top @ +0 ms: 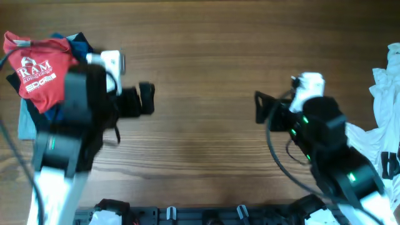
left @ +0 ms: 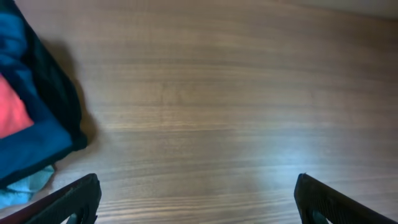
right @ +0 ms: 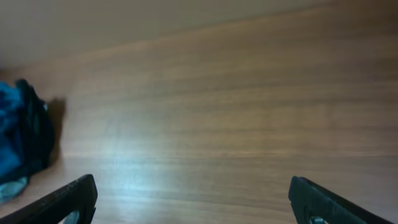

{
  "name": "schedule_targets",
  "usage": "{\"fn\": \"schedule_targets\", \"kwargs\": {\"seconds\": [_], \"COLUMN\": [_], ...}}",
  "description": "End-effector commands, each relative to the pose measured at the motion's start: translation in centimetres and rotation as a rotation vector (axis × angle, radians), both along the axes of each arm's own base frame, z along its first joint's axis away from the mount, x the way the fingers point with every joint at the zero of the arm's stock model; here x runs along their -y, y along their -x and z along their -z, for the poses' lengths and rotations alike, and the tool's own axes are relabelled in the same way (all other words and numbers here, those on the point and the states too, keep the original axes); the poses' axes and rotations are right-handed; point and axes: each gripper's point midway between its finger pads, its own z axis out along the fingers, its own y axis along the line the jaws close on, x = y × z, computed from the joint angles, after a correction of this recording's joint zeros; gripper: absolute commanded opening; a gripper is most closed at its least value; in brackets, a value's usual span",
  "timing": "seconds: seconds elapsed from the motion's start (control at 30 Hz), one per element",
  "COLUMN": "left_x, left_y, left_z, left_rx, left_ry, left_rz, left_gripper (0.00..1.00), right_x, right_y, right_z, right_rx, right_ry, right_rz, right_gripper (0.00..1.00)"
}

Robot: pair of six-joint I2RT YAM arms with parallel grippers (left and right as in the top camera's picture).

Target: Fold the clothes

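Observation:
A folded red T-shirt (top: 39, 69) with white lettering lies on top of a stack of blue, black and pale blue clothes (top: 28, 122) at the table's far left. In the left wrist view that stack (left: 28, 127) shows at the left edge. It also appears far off to the left (right: 22, 134) in the right wrist view. My left gripper (top: 147, 99) hovers right of the stack, open and empty (left: 198, 199). My right gripper (top: 259, 107) faces it from the right, also open with only bare wood between its fingers (right: 193, 199).
A heap of unfolded white clothes (top: 382, 106) with a black print lies at the right edge, beside the right arm. The wooden table (top: 200, 69) stretches between both grippers. The arm bases and a black rail (top: 200, 215) line the front edge.

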Motion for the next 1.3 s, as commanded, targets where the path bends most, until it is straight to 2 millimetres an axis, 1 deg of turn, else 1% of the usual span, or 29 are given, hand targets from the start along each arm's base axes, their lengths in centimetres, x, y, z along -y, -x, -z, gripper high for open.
{"fn": "schedule_targets", "kwargs": {"seconds": [0.0, 0.1, 0.13, 0.27, 0.4, 0.47, 1.03, 1.13, 1.2, 1.27], "left_x": [-1.3, -1.8, -2.1, -2.4, -2.4, -2.4, -2.4, -2.4, -2.4, -2.4], "left_y": [4.0, 6.3, 7.2, 8.1, 8.2, 8.2, 8.2, 8.2, 8.2, 8.2], "left_z": [1.6, 2.3, 2.6, 2.2, 2.2, 2.2, 2.2, 2.2, 2.2, 2.2], "left_rx": [0.051, 0.089, 0.116, 0.163, 0.166, 0.165, 0.163, 0.163, 0.163, 0.163], "left_ry": [-0.003, 0.026, 0.036, 0.053, 0.054, 0.054, 0.053, 0.053, 0.053, 0.053], "left_rz": [-0.080, -0.096, -0.094, -0.094, -0.094, -0.094, -0.094, -0.094, -0.094, -0.094], "left_gripper": [1.00, 1.00, 1.00, 1.00, 1.00, 1.00, 1.00, 1.00, 1.00, 1.00], "right_x": [2.3, 3.2, 3.5, 4.0, 4.3, 4.3, 4.4, 5.3, 5.9, 6.1], "right_y": [2.1, 3.8, 4.7, 5.9, 6.6, 6.6, 6.7, 7.4, 7.4, 7.3], "right_z": [-2.1, -2.3, -2.2, -0.6, 1.1, 1.4, 1.5, 1.7, 1.4, 1.2], "right_rx": [0.091, 0.115, 0.117, 0.044, -0.031, -0.045, -0.051, -0.049, -0.017, 0.024], "right_ry": [0.007, -0.001, -0.005, -0.015, 0.012, 0.019, 0.023, 0.040, 0.037, 0.048], "right_rz": [0.057, 0.066, 0.066, 0.085, 0.091, 0.090, 0.089, 0.115, 0.143, 0.135], "right_gripper": [1.00, 1.00, 1.00, 1.00, 1.00, 1.00, 1.00, 1.00, 1.00, 1.00]}}
